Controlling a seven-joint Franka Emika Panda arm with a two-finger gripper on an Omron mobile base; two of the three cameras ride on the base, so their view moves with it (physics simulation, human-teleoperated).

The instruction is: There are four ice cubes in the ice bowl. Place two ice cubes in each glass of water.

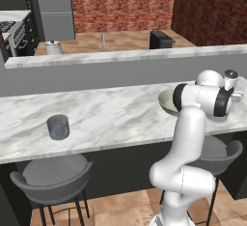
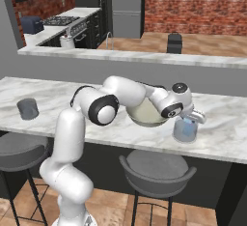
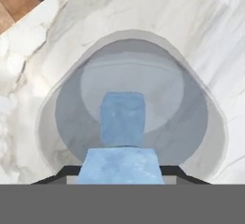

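Ice cube 1 [image 3: 122, 166] sits between the 2 dark finger tips at the 6 o'clock edge of the hand view; the pincer [image 3: 122, 173] is part open, its jaws closed against the cube's 2 sides. The cube is pale blue and cloudy. Just past it, toward 12 o'clock in the same view, ice cube 2 [image 3: 122, 119] lies inside the near glass [image 3: 67, 108], close to the middle of the glass floor. The glass rim rings both cubes in that view; whether the held cube is above the rim or below it cannot be told.

In the right base view the pincer [image 2: 187, 119] hangs directly over this glass [image 2: 185, 131], which stands on the marble counter [image 2: 226, 123]. The ice bowl [image 2: 144, 115] is at 9 o'clock of the glass, just beside it, partly covered by the forearm. What lies inside the bowl cannot be seen.

In the left base view the bowl [image 1: 167, 102] shows its left rim beside the arm's wrist; the near glass is mostly hidden behind the wrist.

Glass 2 [image 1: 58, 127] stands well apart, toward the 9 o'clock end of the counter [image 1: 111, 114]; the right base view shows it too [image 2: 28, 108]. Its contents cannot be made out.

2 grey stools [image 1: 52, 176] [image 2: 157, 169] stand under the counter's near edge.
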